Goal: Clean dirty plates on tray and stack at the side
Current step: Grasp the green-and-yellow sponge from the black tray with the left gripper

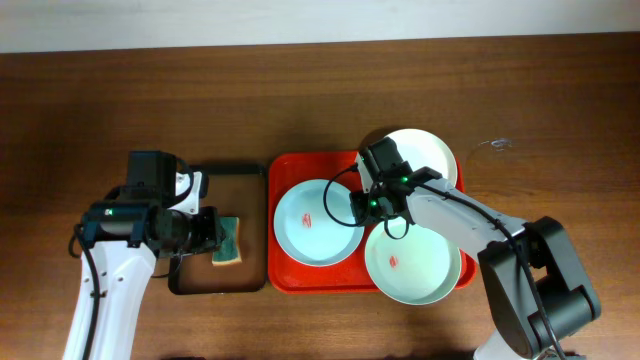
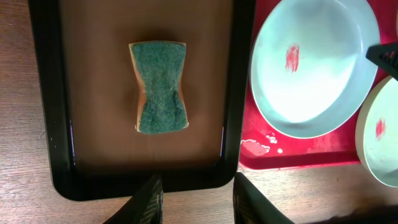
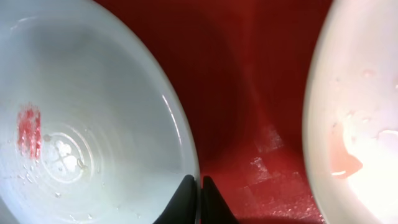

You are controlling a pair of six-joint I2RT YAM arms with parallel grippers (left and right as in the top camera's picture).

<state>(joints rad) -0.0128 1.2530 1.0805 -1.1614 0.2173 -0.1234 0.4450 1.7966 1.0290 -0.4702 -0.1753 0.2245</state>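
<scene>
Here's the right arm (image 1: 470, 215) stretched across the large red rectangular plastic tray (image 1: 283, 278), right gripper (image 3: 198, 186) pinched on the round pale blue plate (image 1: 305, 228) lying in the tray's left half. The left gripper (image 2: 198, 182) hovers at the black-rimmed brown tray (image 2: 59, 112), fingers apart.

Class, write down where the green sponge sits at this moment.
Overhead view: the sponge lies in the black-rimmed brown tray on the left side of the table, just left of the red tray.

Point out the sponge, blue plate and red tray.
sponge (image 2: 160, 87), left wrist view, middle of green face.
blue plate (image 1: 303, 236), overhead view, bare floor below smear.
red tray (image 1: 282, 279), overhead view, lower left corner.
</scene>
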